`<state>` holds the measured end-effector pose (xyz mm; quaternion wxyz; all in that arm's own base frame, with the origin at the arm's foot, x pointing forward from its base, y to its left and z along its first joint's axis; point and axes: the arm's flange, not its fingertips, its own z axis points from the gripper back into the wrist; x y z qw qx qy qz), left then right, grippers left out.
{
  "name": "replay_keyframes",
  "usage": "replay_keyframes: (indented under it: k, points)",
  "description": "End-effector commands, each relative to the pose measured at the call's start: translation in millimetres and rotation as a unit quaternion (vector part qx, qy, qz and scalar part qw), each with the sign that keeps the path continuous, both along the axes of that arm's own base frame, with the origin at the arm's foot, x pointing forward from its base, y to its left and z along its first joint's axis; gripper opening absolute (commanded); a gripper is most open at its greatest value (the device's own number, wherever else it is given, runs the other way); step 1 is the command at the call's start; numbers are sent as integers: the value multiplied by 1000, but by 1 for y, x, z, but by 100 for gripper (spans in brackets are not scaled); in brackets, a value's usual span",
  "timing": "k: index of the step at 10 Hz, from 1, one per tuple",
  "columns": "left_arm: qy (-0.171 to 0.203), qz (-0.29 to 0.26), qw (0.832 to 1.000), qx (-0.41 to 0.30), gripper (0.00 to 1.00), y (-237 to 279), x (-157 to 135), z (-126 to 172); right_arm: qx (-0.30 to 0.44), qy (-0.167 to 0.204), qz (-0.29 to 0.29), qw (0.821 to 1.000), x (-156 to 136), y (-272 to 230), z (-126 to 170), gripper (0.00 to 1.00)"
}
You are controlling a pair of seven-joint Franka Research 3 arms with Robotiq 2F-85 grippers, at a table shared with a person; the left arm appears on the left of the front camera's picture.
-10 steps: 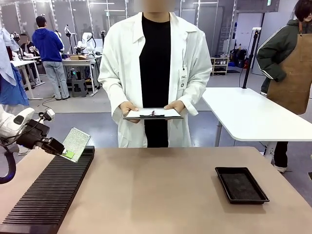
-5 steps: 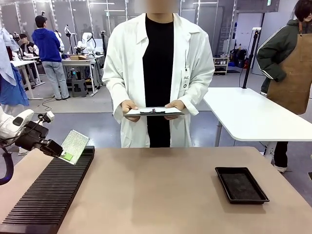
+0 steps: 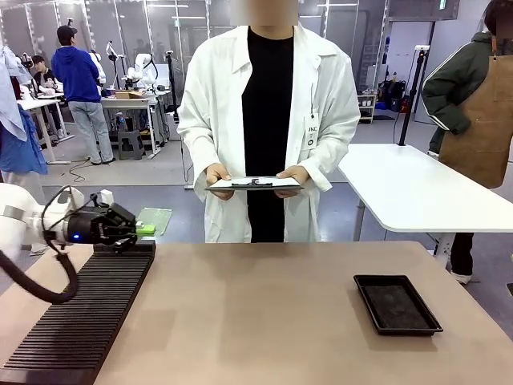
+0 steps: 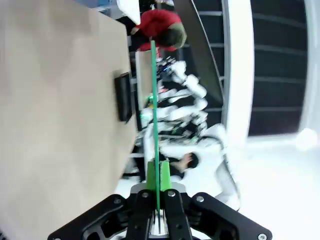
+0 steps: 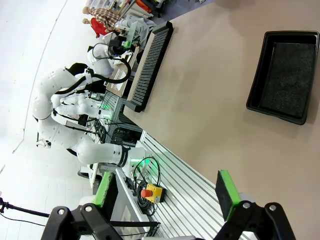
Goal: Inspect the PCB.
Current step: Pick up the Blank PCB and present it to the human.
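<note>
Table (image 3: 272,329): it carries the rack along its left edge and the tray near its right edge.
Person (image 3: 268,120): stands at the far edge, about the middle, with both hands under a clipboard (image 3: 253,184).
Rack (image 3: 80,321): black and slotted, running from the near left corner to the far left corner.
Tray (image 3: 397,305): black and shallow, well apart from my work.
PCB (image 3: 152,218): clamped by one short end in my left claw. It lies nearly flat in the air, just past the rack's far end at the far left corner. My left wrist camera sees it edge-on (image 4: 154,125).
Left claw (image 3: 132,230): pinched tight on the PCB, pads on both faces.
Right claw (image 5: 165,192): fingers spread wide, nothing between them.
Step, as I judge it: show the board to the person.
How to do it well: I should grip firmly near the edge only. I should swing slowly toward the far edge's middle, clearing the rack. The speckled face should tilt toward the person, and the board should stop short of the clipboard.
</note>
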<state>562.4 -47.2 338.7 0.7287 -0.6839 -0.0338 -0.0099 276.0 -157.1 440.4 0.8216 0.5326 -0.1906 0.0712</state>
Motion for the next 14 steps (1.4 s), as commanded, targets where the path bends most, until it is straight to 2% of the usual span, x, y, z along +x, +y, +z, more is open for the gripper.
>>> replay_keyframes:
  k: [1,4,6,7,8,14]
  points:
    - [77,51,994,-56,3,-10,31,-2,4,-6,2,1000,0,-1,1,100]
    - [57,18,997,-58,3,-21,38,-2,4,-6,2,1000,0,-1,1,100]
    - [59,12,997,-55,3,-23,38,-3,4,-6,2,1000,0,-1,1,100]
    - [47,21,997,-60,3,-22,38,-1,4,-6,2,1000,0,-1,1,100]
    - [62,26,996,-55,3,-22,37,-4,4,-6,2,1000,0,-1,1,100]
    - [62,26,996,-55,3,-22,37,-4,4,-6,2,1000,0,-1,1,100]
